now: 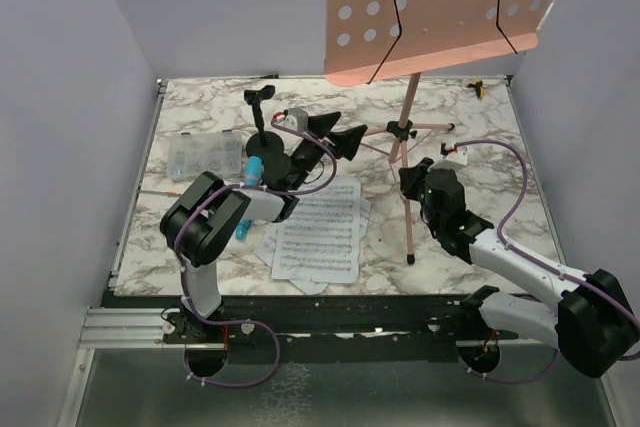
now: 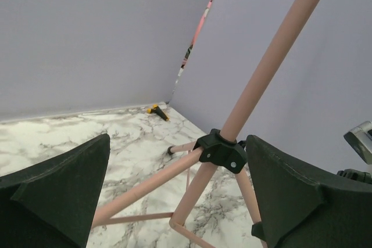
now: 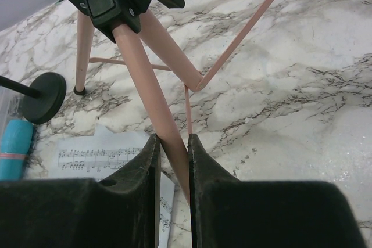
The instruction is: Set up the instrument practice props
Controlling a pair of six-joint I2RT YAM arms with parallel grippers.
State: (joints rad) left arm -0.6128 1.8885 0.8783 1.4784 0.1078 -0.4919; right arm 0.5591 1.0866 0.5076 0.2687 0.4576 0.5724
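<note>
Top of the overhead view first: the pink music stand with the hole-punched panel (image 1: 430, 7) runs off the upper edge, so the full panel can't be seen. The blue toy microphone (image 1: 254, 169) is half buried under the left arm, only part of its barrel showing, and in the right wrist view it's cut off at the left edge. The small yellow-and-black object (image 1: 478, 88) at the far right corner is too small to make out. Now the right tool (image 3: 173, 161): fingers nearly closed, pinching one pink tripod leg of the stand, the leg running straight down between the pads. The left tool (image 1: 338, 135) is spread as wide as it goes, holding nothing; from its wrist camera the stand's black leg joint (image 2: 221, 150) sits beyond the gap, apart from both fingers. The stand itself rests on its legs right of centre on the marble-patterned tabletop (image 1: 500, 177). White sheet-music pages (image 1: 320, 237) lie flat near the front, just left of the gripped leg. The small black round-based mic stand (image 1: 275, 139) is behind them, with the clear plastic compartment box (image 1: 205, 155) to its left.
</note>
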